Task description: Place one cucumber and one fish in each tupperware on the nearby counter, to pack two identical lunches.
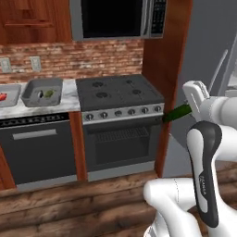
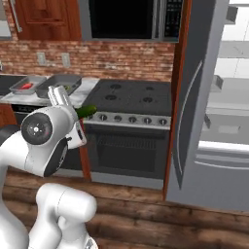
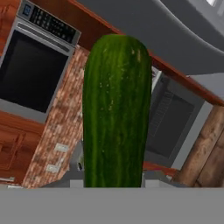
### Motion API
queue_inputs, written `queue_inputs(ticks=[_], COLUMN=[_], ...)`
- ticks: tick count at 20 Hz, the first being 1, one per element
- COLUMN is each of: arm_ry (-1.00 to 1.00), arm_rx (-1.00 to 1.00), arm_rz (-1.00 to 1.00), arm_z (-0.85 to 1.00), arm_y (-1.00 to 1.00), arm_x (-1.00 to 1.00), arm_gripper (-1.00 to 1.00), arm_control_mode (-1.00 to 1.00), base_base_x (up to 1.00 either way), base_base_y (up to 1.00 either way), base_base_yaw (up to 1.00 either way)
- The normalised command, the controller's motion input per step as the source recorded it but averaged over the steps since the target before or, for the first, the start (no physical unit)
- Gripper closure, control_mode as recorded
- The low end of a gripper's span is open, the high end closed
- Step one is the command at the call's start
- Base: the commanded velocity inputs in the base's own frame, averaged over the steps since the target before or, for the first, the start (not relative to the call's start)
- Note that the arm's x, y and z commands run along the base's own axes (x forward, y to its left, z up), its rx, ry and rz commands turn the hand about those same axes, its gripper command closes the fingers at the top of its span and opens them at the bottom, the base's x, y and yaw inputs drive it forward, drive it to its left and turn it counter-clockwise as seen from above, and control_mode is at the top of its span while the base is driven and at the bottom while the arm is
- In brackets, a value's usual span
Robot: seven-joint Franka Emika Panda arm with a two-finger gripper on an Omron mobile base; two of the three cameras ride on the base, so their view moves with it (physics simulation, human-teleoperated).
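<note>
A dark green cucumber (image 3: 116, 113) juts upright from my gripper, which is shut on its lower end. From the base views, the cucumber (image 1: 178, 112) (image 2: 86, 112) is carried in the air in front of the stove, with the gripper (image 1: 189, 109) (image 2: 77, 115) at its near end. On the white marbled counter (image 1: 70, 99) left of the stove stand two grey tupperware tubs. The larger one (image 1: 32, 97) (image 2: 73, 79) holds something green. The smaller one (image 1: 16, 90) (image 2: 19, 87) holds something red, too small to name.
A black gas stovetop (image 1: 118, 90) with an oven below stands to the right of the counter. A microwave (image 1: 115, 18) hangs above it. A wooden panel (image 1: 159, 55) and a grey fridge (image 2: 204, 97), its door standing open, are to the right.
</note>
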Motion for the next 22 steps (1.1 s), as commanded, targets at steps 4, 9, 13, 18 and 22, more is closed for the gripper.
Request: queue_inputs(ticks=[4, 9, 13, 18, 22], arm_ry=[0.0, 0.0, 0.0, 0.0, 0.0], arm_rx=[0.0, 0.0, 0.0, 0.0, 0.0], arm_rz=[0.0, 0.0, 0.0, 0.0, 0.0], arm_z=[0.0, 0.0, 0.0, 0.0, 0.0], arm_y=[0.0, 0.0, 0.0, 0.0, 0.0], arm_x=[0.0, 0.0, 0.0, 0.0, 0.0], arm_gripper=[1.0, 1.0, 1.0, 1.0, 1.0], arm_control_mode=[1.0, 1.0, 1.0, 1.0, 1.0], base_base_x=[-0.08, 0.0, 0.0, 0.0, 0.01], base_base_y=[1.0, 1.0, 1.0, 1.0, 1.0], base_base_yaw=[-0.03, -0.02, -0.02, -0.02, -0.02])
